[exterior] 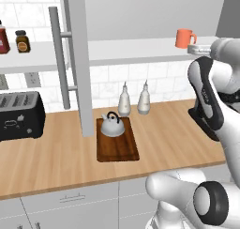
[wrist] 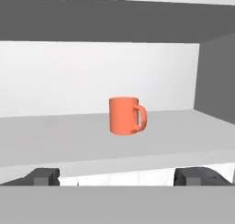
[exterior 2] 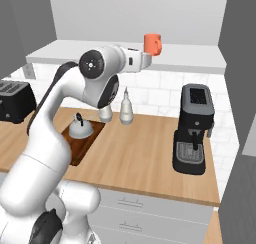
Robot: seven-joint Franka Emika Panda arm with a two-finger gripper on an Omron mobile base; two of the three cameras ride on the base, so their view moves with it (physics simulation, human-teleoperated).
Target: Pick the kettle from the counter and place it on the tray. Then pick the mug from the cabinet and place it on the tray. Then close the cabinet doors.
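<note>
Kitchen, mid-task, your arm raised at the wall cupboard. At the left of the left base view a grey cabinet door hangs open, a flat plain panel with a long silver bar handle down its face. Below it the kettle already sits on the tray: a squat silver-grey dome with a thin black arched handle, resting at the far end of a dark-brown wooden board that lies flat on the pale butcher-block counter. Two slim white bottles stand just behind the tray, against the tiled wall.

Further right and higher, the mug is your next object. It stands upright on the smooth white shelf inside the cabinet, a plain matte orange-coral cylinder, its long axis vertical. In the hand view it lies straight ahead of you and a little above the fingertips, roughly centred between them, set back from the shelf's front lip, its loop handle turned to the picture's right.

Your gripper has its jaws spread wide and holds nothing; it is level with the shelf edge and still short of the mug. In the right base view the wrist sits just left of the mug. Judged from here, a straight advance with a slight rise would bring the fingers to either side of the body.
</note>
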